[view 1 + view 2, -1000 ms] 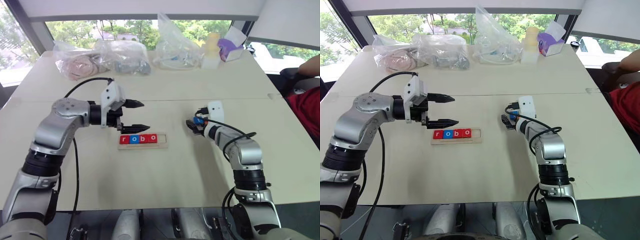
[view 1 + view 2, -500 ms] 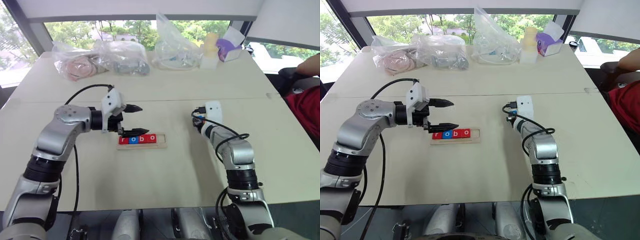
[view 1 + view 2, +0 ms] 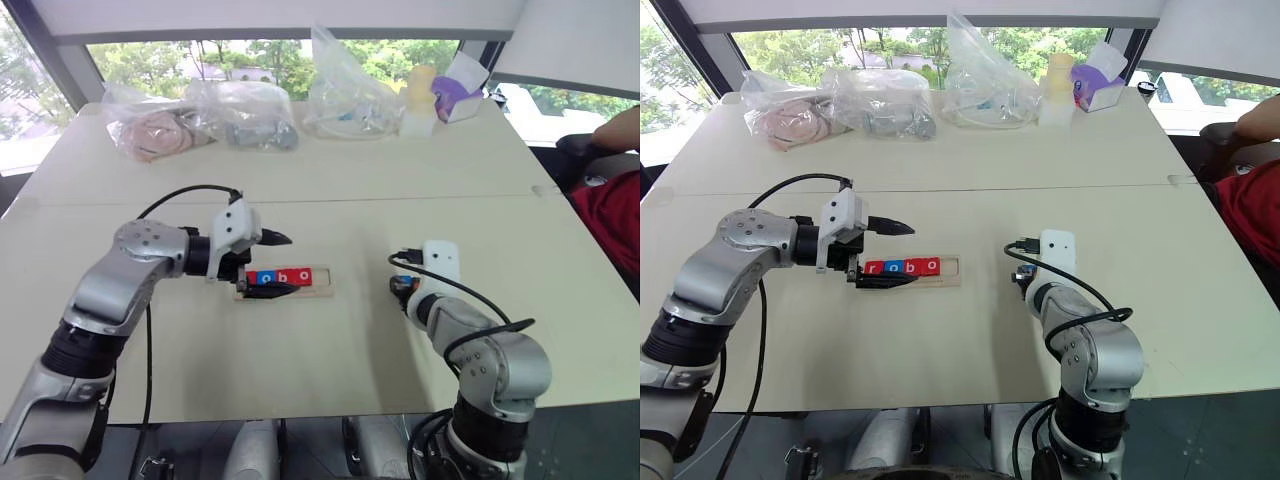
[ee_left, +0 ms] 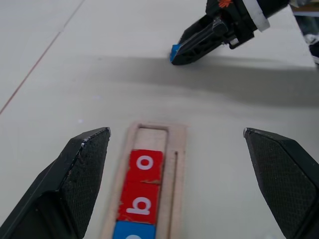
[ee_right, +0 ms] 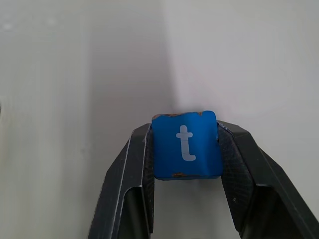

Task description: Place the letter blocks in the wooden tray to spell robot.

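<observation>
Both arms are built of rounded silver-grey metal segments, joined by black ribbed collars near the elbows. A white boxy housing is mounted at each wrist, on the left arm [image 3: 130, 280] and on the right arm [image 3: 490, 360]. Black cables are looped loosely from the forearms to the wrist housings. The left gripper [image 4: 179, 184] is made of two black, wedge-shaped fingers [image 4: 82, 169] with finely textured inner pads. The right gripper [image 5: 185, 164] is formed of black folded-sheet fingers [image 5: 124, 199] lined with dark ridged pads. An orange marking is seen on the right gripper's body in the left wrist view.
</observation>
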Robot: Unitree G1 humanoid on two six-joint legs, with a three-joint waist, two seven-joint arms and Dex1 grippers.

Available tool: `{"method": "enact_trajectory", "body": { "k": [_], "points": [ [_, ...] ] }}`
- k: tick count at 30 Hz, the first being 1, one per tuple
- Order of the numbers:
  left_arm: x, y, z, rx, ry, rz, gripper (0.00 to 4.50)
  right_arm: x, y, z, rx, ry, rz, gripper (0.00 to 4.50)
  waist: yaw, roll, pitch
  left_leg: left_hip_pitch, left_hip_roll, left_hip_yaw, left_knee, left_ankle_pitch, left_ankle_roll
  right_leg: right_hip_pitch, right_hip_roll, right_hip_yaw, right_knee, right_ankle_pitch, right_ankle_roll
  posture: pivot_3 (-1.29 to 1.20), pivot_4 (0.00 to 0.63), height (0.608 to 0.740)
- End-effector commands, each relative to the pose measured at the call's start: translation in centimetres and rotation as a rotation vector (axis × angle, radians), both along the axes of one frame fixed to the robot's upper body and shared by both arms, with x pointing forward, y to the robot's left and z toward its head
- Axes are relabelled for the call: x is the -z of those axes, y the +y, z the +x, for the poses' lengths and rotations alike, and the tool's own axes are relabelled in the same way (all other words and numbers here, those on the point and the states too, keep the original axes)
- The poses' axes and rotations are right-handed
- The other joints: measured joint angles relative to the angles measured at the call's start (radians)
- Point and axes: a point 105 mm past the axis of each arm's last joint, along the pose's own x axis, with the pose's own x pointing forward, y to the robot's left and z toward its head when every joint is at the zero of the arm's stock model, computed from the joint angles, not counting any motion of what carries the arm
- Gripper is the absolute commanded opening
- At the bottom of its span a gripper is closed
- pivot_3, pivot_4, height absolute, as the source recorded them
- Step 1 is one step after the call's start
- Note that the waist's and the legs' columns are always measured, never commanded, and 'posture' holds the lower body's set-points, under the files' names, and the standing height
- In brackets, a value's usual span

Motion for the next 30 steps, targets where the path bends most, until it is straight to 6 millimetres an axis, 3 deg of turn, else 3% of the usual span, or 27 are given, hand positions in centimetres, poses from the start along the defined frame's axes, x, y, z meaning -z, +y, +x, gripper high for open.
{"method": "enact_trajectory", "body": {
  "k": [1, 6, 11, 14, 16, 20, 22, 30],
  "points": [
    [-0.3, -0.5, -0.5, 0.022, -0.012, -0.009, 4.50, 0.2, 0.2, -0.3, 0.004, 0.007, 0.018, 2.23, 0.001, 0.000, 0.000, 0.000, 0.000, 0.000, 0.000, 0.000, 0.000, 0.000, 0.000, 0.000, 0.000, 0.000, 0.000, 0.00, 0.150, 0.735],
    [-0.4, -0.4, -0.3, 0.002, -0.010, -0.020, 4.50, -0.9, 0.1, 0.2, 0.001, -0.032, 0.003, 4.45, 0.001, -0.001, 0.000, 0.000, 0.000, 0.000, 0.001, 0.000, 0.000, 0.001, 0.000, 0.000, 0.000, 0.000, 0.000, 0.00, 0.150, 0.735],
    [-1.9, 0.6, -0.5, -0.032, 0.021, -0.083, 4.50, -6.3, -1.2, 1.9, -0.095, -0.248, -0.077, 4.45, 0.001, 0.000, 0.000, 0.000, -0.001, 0.000, 0.001, 0.000, 0.000, 0.001, -0.001, 0.000, 0.000, 0.000, 0.000, 0.00, 0.150, 0.735],
    [-2.5, 0.9, -1.5, -0.001, 0.056, -0.097, 4.50, -9.2, 0.2, 2.1, -0.399, -0.372, -0.007, 4.45, -0.001, 0.000, 0.000, 0.000, 0.000, 0.000, 0.001, 0.000, 0.000, 0.001, -0.001, 0.000, -0.001, 0.000, 0.000, 0.00, 0.150, 0.735],
    [-2.2, 1.0, -2.5, 0.038, 0.085, -0.066, 4.50, -9.8, 0.1, 1.2, -0.640, -0.423, -0.082, 4.45, 0.000, 0.000, 0.000, 0.001, 0.000, 0.000, -0.001, 0.000, 0.000, 0.001, 0.000, -0.001, -0.002, 0.000, 0.000, 0.00, 0.150, 0.735],
    [-1.4, 1.3, -3.5, 0.099, 0.100, 0.021, 4.50, -7.2, -1.5, -1.2, -1.061, -0.331, -0.168, 4.45, 0.004, 0.000, 0.001, 0.001, -0.001, 0.000, -0.003, -0.001, 0.001, 0.005, 0.000, -0.002, -0.008, -0.002, 0.002, 0.00, 0.150, 0.735],
    [-1.4, 1.4, -4.0, 0.119, 0.109, 0.034, 4.50, -5.0, -3.4, -0.8, -1.172, -0.262, -0.291, 4.45, 0.002, 0.000, 0.001, 0.001, -0.001, 0.001, -0.002, -0.001, 0.002, 0.007, -0.001, -0.002, -0.012, -0.002, 0.003, 0.00, 0.150, 0.735],
    [-1.6, 2.0, -4.3, 0.051, 0.107, 0.014, 4.50, -1.7, -6.1, 2.0, -1.268, -0.270, -0.408, 4.45, 0.002, 0.000, 0.001, 0.003, 0.000, 0.002, 0.001, -0.001, 0.002, 0.009, 0.000, 0.000, -0.010, -0.001, 0.002, 0.00, 0.150, 0.735]
  ]
}}
